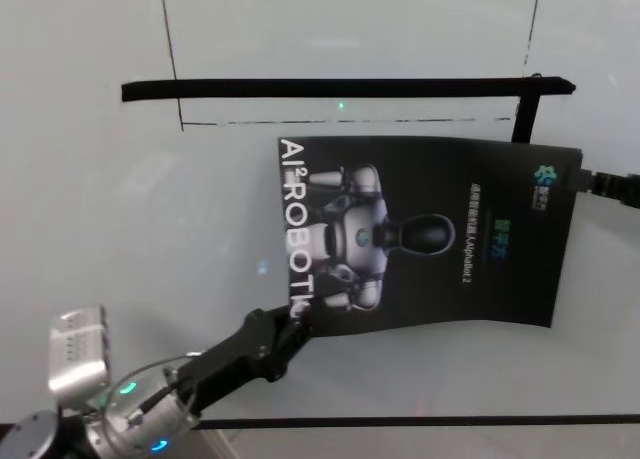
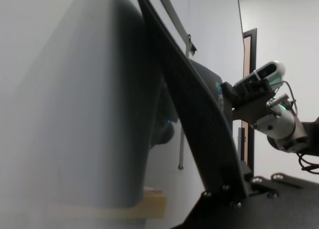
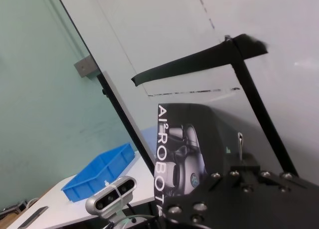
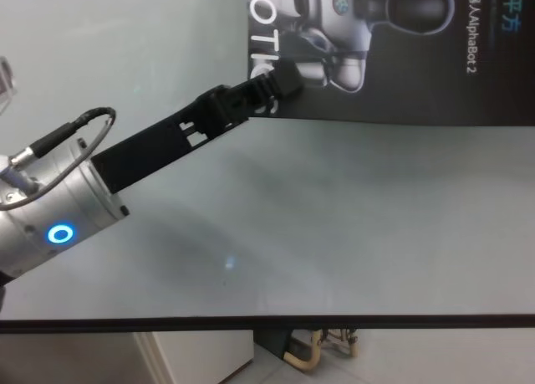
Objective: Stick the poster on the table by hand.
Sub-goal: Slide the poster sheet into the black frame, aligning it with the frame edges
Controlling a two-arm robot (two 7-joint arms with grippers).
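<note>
Left gripper point(image 4: 280, 81), slim and black, rests on the glossy poster's point(image 1: 440, 229) corner; finger state indiscernible. Right gripper point(image 1: 600, 184) touches the opposite edge.

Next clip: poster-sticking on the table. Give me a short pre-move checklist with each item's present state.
1. Left tool at the poster's near-left corner: ok, its tip meets that corner in the head and chest views.
2. Right tool at the far-right corner: ok, it reaches the poster's edge there.
3. Tool open or shut, either arm: cannot tell.
4. Poster lying flat on the table: not ok; the near edge looks wavy and the far-right corner seems lifted.
5. Poster inside the table's edges: ok, bare tabletop shows all round it.
6. Printed side facing up: ok, the robot figure and ROBOTIC lettering are visible.
</note>
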